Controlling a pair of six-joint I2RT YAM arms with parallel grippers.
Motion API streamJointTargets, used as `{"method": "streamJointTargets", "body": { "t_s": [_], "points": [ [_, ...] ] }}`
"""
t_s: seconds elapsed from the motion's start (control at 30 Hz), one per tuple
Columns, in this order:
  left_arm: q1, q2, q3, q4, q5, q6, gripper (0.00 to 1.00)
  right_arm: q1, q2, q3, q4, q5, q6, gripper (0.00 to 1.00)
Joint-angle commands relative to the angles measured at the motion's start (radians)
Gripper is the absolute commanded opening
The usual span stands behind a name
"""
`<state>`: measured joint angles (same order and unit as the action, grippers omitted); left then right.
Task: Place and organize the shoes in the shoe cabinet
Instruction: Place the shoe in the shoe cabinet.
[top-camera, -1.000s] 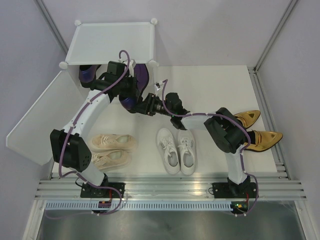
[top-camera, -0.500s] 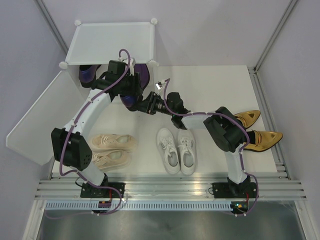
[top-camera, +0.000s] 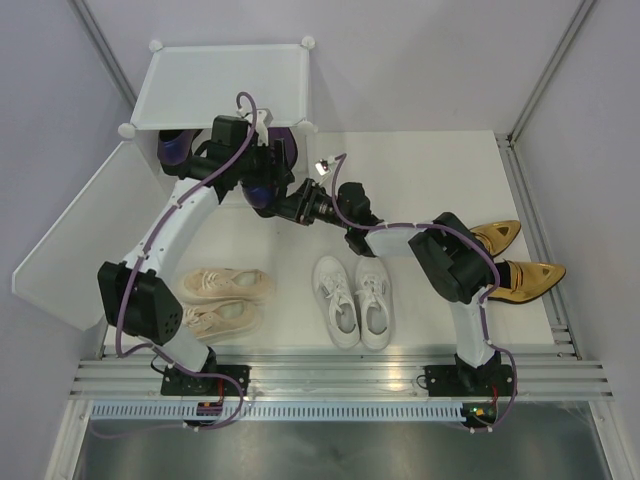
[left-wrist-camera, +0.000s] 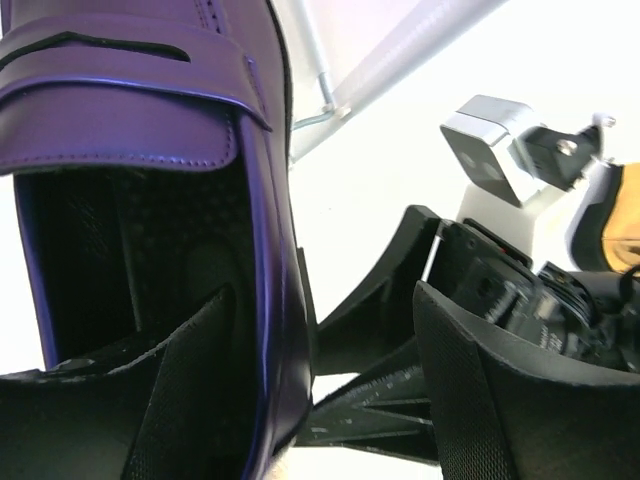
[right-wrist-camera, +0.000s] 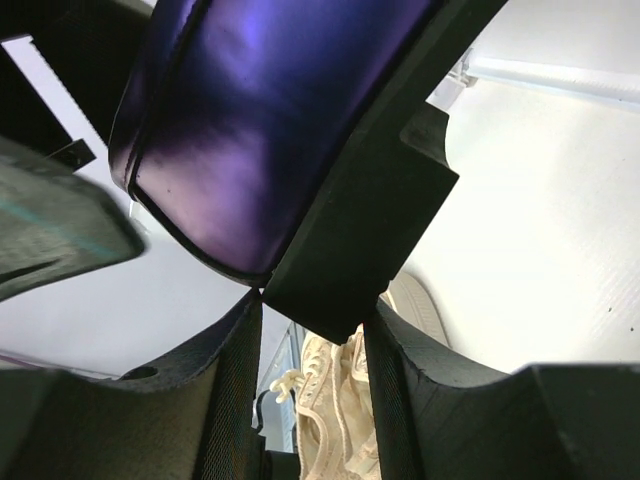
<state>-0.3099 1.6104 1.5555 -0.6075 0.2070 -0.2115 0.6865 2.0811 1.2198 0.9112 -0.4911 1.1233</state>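
By the cabinet (top-camera: 225, 85), right end effector (right-wrist-camera: 315, 308) holds purple loafer (right-wrist-camera: 260, 130).

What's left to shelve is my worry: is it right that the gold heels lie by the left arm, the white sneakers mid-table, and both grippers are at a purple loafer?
Not quite: in the top external view the gold heels lie by the right arm. The white sneakers are mid-table, and the left gripper and right gripper are at the purple loafer.
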Motion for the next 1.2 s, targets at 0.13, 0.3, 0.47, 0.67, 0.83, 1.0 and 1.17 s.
{"method": "streamJointTargets", "body": {
  "t_s": [0.13,0.3,0.47,0.67,0.83,1.0,1.17],
  "points": [
    [-0.003,-0.093,0.009,-0.026,0.046,0.038,0.73,-0.022,-0.003,0.026,0.147,0.031,0.021,0.48],
    [-0.001,-0.136,-0.043,-0.048,0.049,0.098,0.64,-0.030,0.004,0.024,0.161,0.026,0.038,0.48],
    [-0.003,-0.145,-0.066,-0.073,0.078,0.141,0.52,-0.035,0.013,0.027,0.178,0.022,0.059,0.48],
    [-0.006,-0.126,-0.063,-0.104,0.081,0.155,0.40,-0.041,0.020,0.044,0.181,0.016,0.072,0.48],
    [-0.012,-0.110,-0.069,-0.135,0.029,0.164,0.38,-0.050,0.028,0.060,0.189,0.013,0.085,0.48],
    [-0.018,-0.089,-0.075,-0.155,-0.007,0.169,0.41,-0.056,0.039,0.078,0.202,0.003,0.104,0.48],
    [-0.023,-0.072,-0.069,-0.164,-0.061,0.176,0.38,-0.062,0.050,0.086,0.216,0.003,0.121,0.48]
  ]
}}
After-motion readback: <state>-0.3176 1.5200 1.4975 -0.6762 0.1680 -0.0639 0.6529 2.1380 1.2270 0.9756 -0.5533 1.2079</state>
